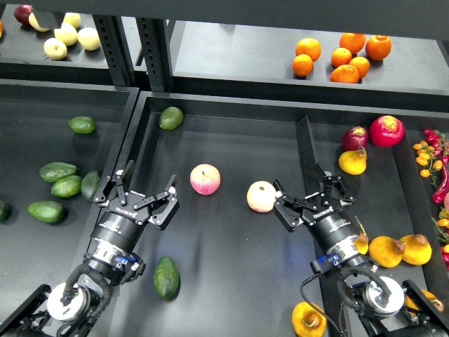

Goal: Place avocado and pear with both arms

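The dark green, elongated avocado [166, 276] lies on the floor of the middle bin [224, 126], just right of my left forearm and below the gripper. My left gripper [142, 194] hovers open above the bin's left side with nothing between its fingers. The pear [309, 319], yellow-orange with a brownish blotch, rests at the bottom edge of the view beside my right arm. My right gripper [309, 199] is open and empty, its left finger close to a pink-yellow apple [261, 196].
A second pink-yellow apple [205, 179] and a lighter avocado [170, 117] lie in the middle bin. A black divider [304, 144] separates the right bin with pears [386, 250] and red fruit [386, 130]. Several avocados [57, 171] fill the left bin; oranges [344, 56] sit on the shelf.
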Available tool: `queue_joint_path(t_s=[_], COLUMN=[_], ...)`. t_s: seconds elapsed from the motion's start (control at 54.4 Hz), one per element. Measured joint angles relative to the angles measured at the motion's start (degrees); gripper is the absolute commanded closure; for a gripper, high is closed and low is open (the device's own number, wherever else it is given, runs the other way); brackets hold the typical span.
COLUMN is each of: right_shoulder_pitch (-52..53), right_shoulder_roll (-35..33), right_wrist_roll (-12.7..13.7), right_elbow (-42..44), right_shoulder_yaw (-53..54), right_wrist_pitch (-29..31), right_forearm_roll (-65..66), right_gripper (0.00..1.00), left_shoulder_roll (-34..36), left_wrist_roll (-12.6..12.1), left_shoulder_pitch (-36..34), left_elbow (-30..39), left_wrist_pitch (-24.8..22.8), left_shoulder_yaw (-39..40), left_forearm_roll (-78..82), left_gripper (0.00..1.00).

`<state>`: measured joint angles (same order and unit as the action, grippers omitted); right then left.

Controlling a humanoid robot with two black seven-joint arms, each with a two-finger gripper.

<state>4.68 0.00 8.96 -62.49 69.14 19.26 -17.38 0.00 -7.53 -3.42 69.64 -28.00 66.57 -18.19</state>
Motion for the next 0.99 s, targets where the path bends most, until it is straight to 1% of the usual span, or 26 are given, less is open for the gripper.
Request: queue_joint_path(t_s=[0.552,0.993], right_shoulder_pitch=[0.2,0.1], right_shoulder_roll=[0.0,0.0], right_wrist_roll=[0.0,0.0], right_elbow=[-0.1,-0.4], right_shoulder_yaw=[-0.2,-0.2], right_wrist_pitch=[0.0,0.1], right_forearm_roll=[0.1,0.0], right_gripper=[0.0,0.0], left_shoulder_roll=[0.0,0.0], left_wrist_roll=[-0.8,-0.9], left_shoulder_pitch=[-0.7,-0.9], left_elbow=[-0.2,-0.5], left_wrist_pitch=[0.0,0.0], left_shoulder_yaw=[0.0,-0.3], left_forearm_roll=[1.7,1.6], left_gripper=[0.0,0.0])
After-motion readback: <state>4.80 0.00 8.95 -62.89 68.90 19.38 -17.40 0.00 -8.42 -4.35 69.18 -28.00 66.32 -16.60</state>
